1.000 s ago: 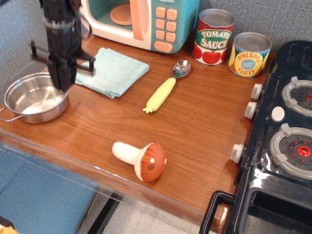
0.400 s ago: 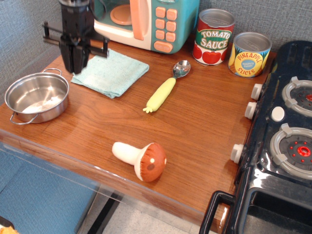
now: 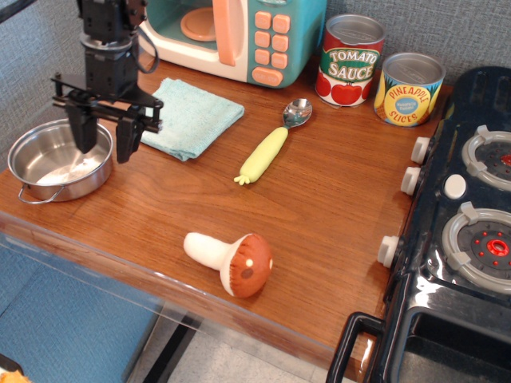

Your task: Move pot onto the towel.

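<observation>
One shiny shallow steel pot (image 3: 57,162) with wire loop handles, beside the towel (image 3: 190,116), jaws spread wide over its rim.

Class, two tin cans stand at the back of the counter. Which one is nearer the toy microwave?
The Tomato Sauce can: red label, right beside the microwave; the yellow pineapple can stands farther right.

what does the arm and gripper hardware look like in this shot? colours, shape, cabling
All black. The gripper has two straight, narrow fingers hanging from a thin horizontal crossbar that sticks out past both sides. Above it sits a blocky wrist housing with a paler grey band around it. A thin dark cable loops out on the microwave side. No readable labels or markings; the upper arm is cut off by the frame.
</observation>
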